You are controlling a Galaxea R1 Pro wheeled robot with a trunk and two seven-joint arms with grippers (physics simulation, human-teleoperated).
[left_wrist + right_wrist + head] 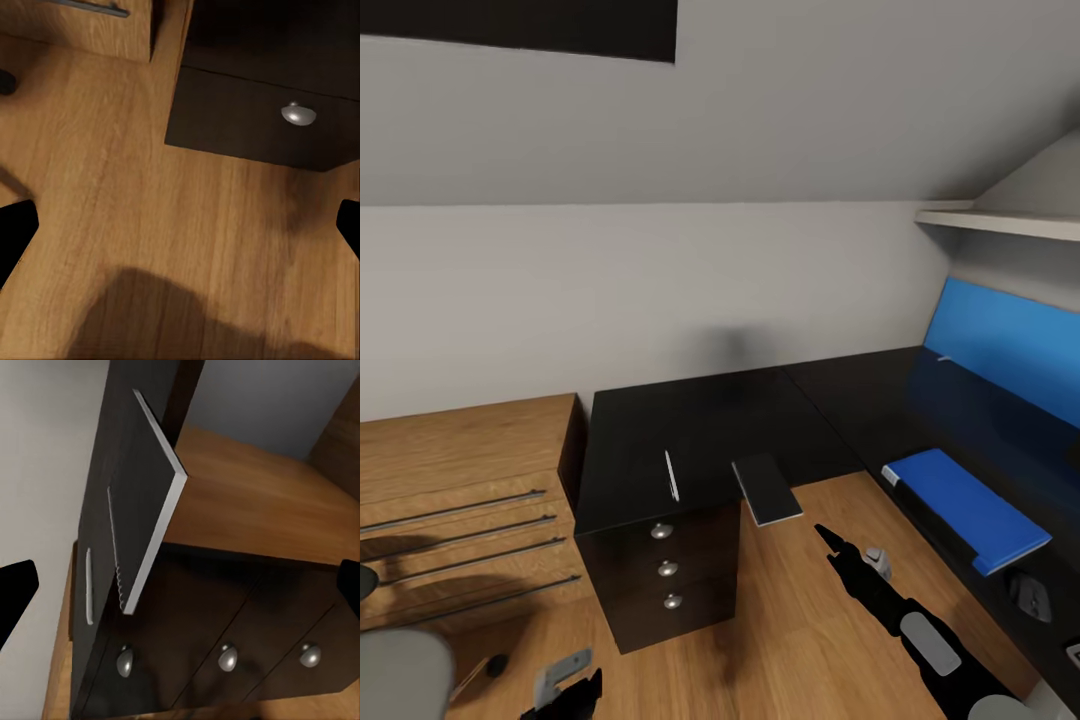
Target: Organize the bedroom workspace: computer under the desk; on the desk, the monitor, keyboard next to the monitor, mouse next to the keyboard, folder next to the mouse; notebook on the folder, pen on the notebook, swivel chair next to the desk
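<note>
1. Notebook [767, 488] sits on the desk [690, 420], hanging over the edge to the right of the 3 knobs [662, 532]
2. Pen [671, 475] lies just beside it
3. Folder [965, 507] rests on the desk's right wing
4. Right gripper [828, 535] spread open, holding nothing; left gripper [180, 225] also spread, over the floor [150, 225]

A light wooden cabinet [460, 500] with long thin metal handles [455, 510] stands against a plain grey wall [660, 290], on a wood-plank floor [790, 620]. In the sloped ceiling, above the cabinet, runs a dark rectangular panel [540, 25]. Far across the room from the cabinet, a pale shelf [1000, 222] juts out above a bright blue panel [1010, 340].
</note>
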